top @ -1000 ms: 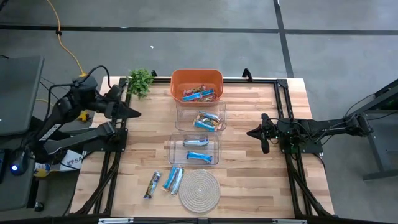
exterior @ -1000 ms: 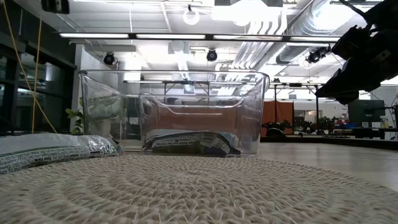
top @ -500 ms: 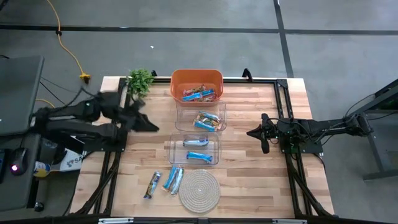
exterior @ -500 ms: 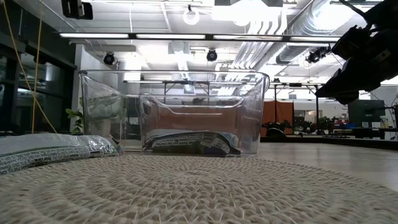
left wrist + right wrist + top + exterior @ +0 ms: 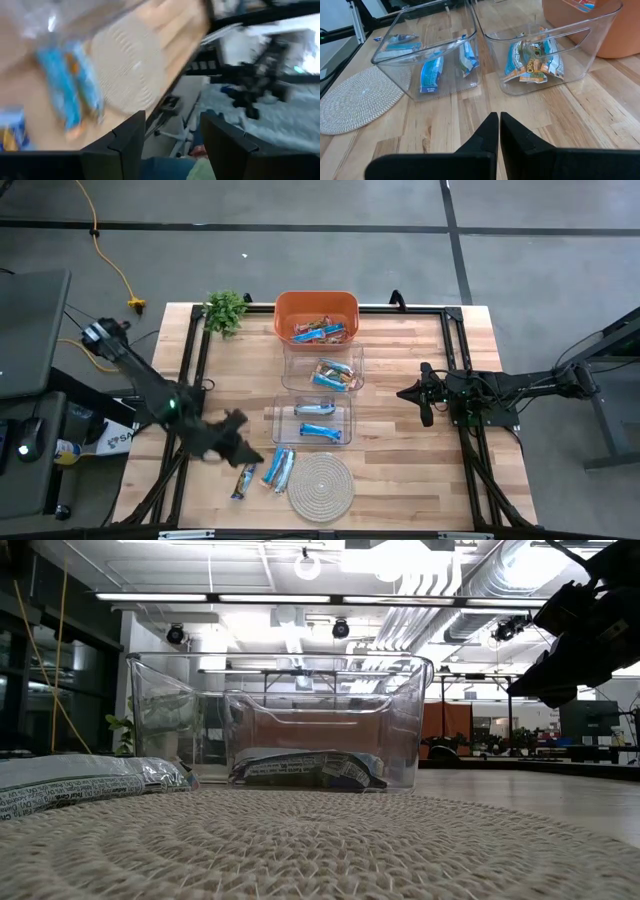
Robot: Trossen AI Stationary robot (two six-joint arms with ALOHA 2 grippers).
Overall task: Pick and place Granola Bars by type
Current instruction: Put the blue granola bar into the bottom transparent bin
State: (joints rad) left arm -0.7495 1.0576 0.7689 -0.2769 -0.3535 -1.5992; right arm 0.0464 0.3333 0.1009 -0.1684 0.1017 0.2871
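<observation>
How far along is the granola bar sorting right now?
Partly done. Blue-wrapped bars lie in the nearer clear plastic bin, multicoloured ones in the farther clear bin. In hand: the open, empty left gripper is above three loose foil-wrapped bars beside the round woven coaster. Left: those three, plus bars in the orange tub. The shut right gripper waits.

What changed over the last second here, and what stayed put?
The left arm swung from the table's far left corner by the plant down toward the loose bars beside the coaster; the left gripper is open and empty. The right gripper, shut, and both clear bins are unchanged.
</observation>
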